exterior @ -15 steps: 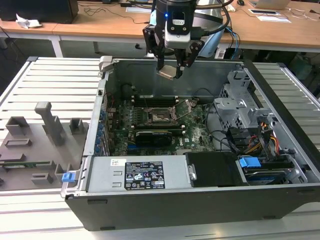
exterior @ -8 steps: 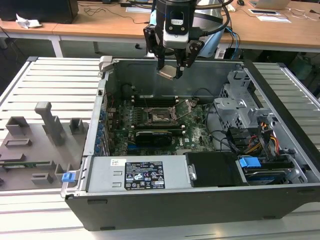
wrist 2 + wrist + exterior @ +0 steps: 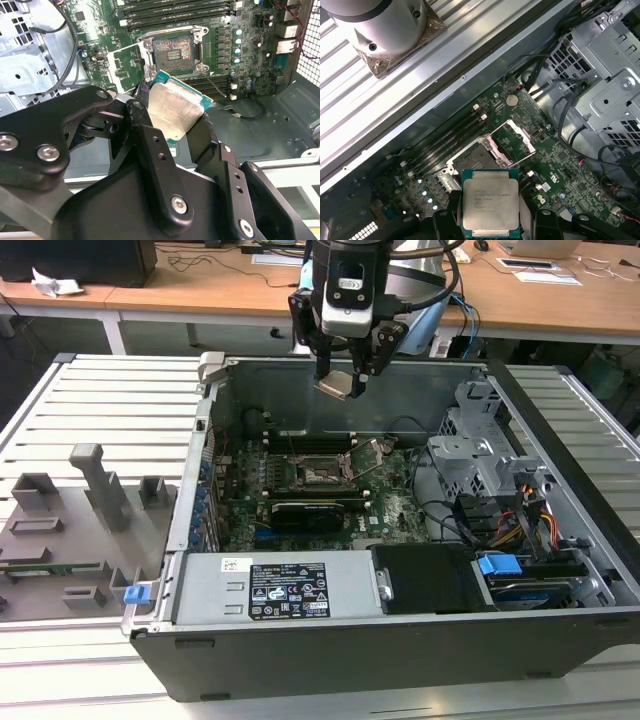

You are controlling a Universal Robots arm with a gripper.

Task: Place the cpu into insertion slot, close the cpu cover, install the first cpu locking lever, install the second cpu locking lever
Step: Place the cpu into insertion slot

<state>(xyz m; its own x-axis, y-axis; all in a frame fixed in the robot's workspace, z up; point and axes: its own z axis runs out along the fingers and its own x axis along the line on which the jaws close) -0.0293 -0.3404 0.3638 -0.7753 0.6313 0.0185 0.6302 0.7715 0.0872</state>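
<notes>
Pinching the cpu (image 3: pixel 336 387) by its edges, the pincer (image 3: pixel 347 375) hangs over the open case (image 3: pixel 350 650), well above the motherboard (image 3: pixel 390 510). Cpu: square, pale silver-grey metal lid, green rim, tilted. Insertion slot (image 3: pixel 472 162) bare, cpu cover (image 3: pixel 516 140) flipped open beside it.

My fingers (image 3: pixel 155 150): black, matt, smooth, with shiny steel screw heads. The cpu (image 3: pixel 490 202) I pinch: pale brushed-metal lid with a dull sheen, green glossy substrate at the rim. cpu cover (image 3: pixel 524 135): bare bright metal. Motherboard (image 3: pixel 555 165): green, slightly glossy. Case (image 3: pixel 420 390): matt grey sheet metal. Table (image 3: pixel 110 400): ribbed pale metal, satin. Desk (image 3: pixel 560 300): smooth, wood look. Clip (image 3: pixel 498 565): blue plastic.
</notes>
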